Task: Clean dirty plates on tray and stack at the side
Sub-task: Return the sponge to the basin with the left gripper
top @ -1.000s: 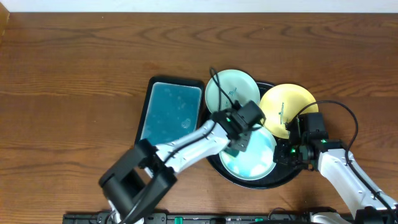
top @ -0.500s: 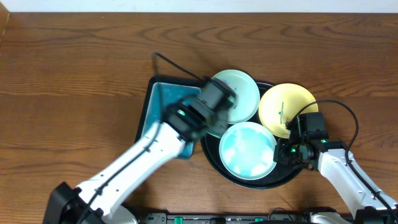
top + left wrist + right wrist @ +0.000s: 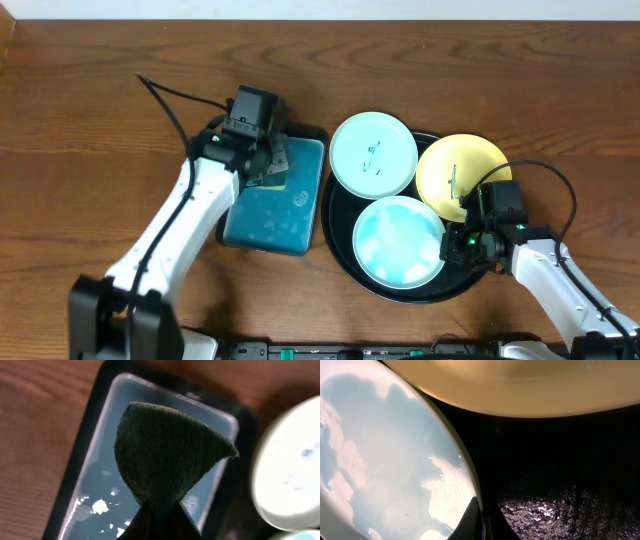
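Note:
The round black tray (image 3: 345,270) holds three plates: a mint-blue plate with scribbles (image 3: 373,153) at its back left, a yellow scribbled plate (image 3: 455,170) at its back right, and a wet mint-blue plate (image 3: 398,243) in front. My right gripper (image 3: 452,245) is shut on the wet plate's right rim (image 3: 470,480); the yellow plate (image 3: 520,385) lies above it. My left gripper (image 3: 268,165) is shut on a dark green sponge (image 3: 167,460) and holds it over the teal rectangular tray (image 3: 100,485).
The teal rectangular tray (image 3: 268,215) with a dark rim holds water and foam, left of the black tray. Brown wooden table (image 3: 100,110) spreads all around.
My left arm has swung left with the sponge, from over the wet plate to over the teal tray. The right gripper and plates have not moved.

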Motion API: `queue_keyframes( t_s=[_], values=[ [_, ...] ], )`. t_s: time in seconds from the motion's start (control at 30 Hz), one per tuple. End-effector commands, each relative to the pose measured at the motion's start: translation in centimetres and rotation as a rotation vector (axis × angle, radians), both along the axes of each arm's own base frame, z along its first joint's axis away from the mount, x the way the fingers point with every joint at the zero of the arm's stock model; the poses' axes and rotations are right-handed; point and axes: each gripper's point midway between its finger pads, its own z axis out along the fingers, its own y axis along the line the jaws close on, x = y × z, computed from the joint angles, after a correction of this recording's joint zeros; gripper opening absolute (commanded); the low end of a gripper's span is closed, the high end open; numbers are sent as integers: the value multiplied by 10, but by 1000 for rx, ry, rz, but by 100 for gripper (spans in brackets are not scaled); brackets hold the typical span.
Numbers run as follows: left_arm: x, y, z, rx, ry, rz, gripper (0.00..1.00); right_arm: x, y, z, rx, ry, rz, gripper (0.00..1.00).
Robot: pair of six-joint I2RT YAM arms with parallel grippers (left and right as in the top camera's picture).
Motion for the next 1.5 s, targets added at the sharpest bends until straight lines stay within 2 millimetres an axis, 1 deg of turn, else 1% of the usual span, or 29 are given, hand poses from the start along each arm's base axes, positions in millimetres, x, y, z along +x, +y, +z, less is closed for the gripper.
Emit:
queue_keyframes(
  t_s=[0.0, 0.07, 0.17, 0.37, 0.5, 0.63, 0.73, 0.8, 0.87, 1.0, 1.1, 1.13, 1.2, 1.27, 1.47],
  values=[
    [-2, 8, -24, 34, 63, 9, 7, -1, 1, -2, -9, 4, -3, 1],
    [-1, 4, -36, 25, 92, 1, 7, -1, 1, -2, -9, 3, -3, 1],
    [0, -9, -56, -18, 138, -50, 8, -1, 1, -2, -9, 4, -3, 1],
    [-2, -9, -97, 6, 226, -56, 7, -1, 1, -2, -9, 4, -3, 1],
    [-5, -8, -116, 17, 270, -54, 8, -1, 1, -2, -9, 4, -3, 1],
    [-7, -7, -126, 25, 294, -54, 8, -1, 1, -2, -9, 4, -3, 1],
    [-7, -7, -125, 26, 294, -69, 8, -1, 1, -2, -9, 4, -3, 1],
    [-6, -9, -116, 25, 278, -113, 8, -1, 1, -2, -9, 4, -3, 1],
    [-3, -10, -101, 28, 253, -140, 7, -1, 1, -2, -9, 4, -3, 1],
    [5, -12, -59, 9, 150, -153, 7, 0, 1, -2, -10, 1, -3, 1],
    [7, -13, -37, 5, 90, -177, 7, 1, 1, -1, -9, -4, -3, 1],
    [7, -13, -34, 4, 84, -177, 7, 1, 1, -1, -9, -5, -3, 1],
    [6, -13, -33, 4, 84, -177, 7, 2, 1, -1, -8, -7, -3, 1],
    [4, -12, -39, 9, 97, -176, 7, 2, 1, -1, -8, -7, -3, 1],
    [-4, -9, -67, 26, 179, -175, 7, 2, 1, -1, -8, -7, -3, 1]
  ],
)
